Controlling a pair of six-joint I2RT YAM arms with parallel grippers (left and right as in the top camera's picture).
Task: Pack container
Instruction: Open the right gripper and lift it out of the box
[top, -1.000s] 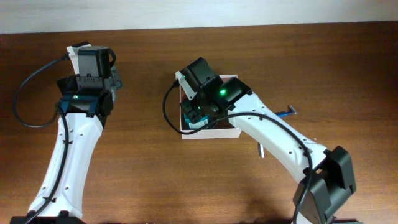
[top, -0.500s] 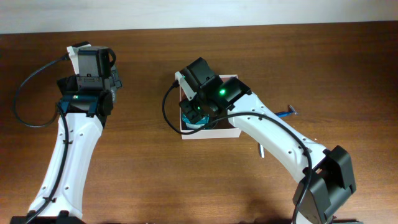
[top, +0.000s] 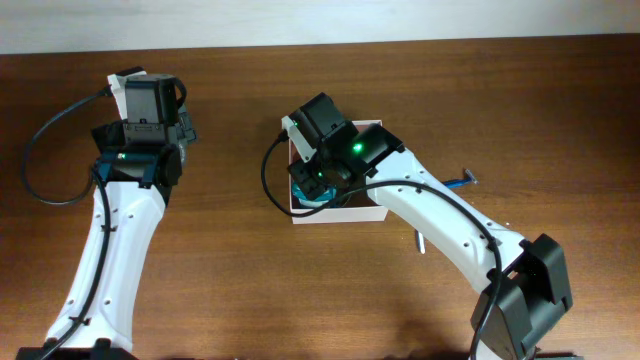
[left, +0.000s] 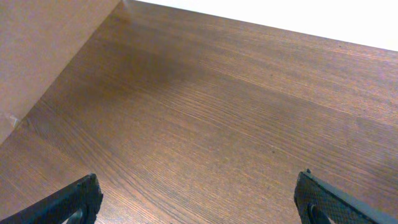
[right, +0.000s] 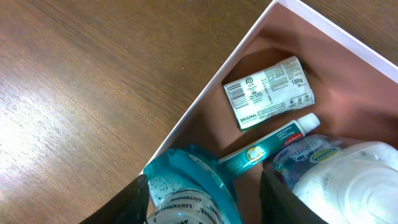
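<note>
Container (top: 345, 213): lay directly under right gripper (right: 205, 208).
Straddled teal bottle (right: 186, 186) at its rim with right fingers (right: 134, 205), clamped or loose impossible to tell; spread left gripper (left: 199, 199) wide, gripping nothing.

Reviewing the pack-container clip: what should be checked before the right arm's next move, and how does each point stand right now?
1. Teal bottle sits between the right gripper fingers: ok.
2. Firm hold on it: cannot tell; a gap shows beside one finger.
3. Bottle fully inside the container wall: cannot tell; it overlaps the rim in the wrist view.
4. Soap pack and toothpaste tube lie flat inside: ok.
5. Left gripper open, empty, over bare table: ok.
</note>
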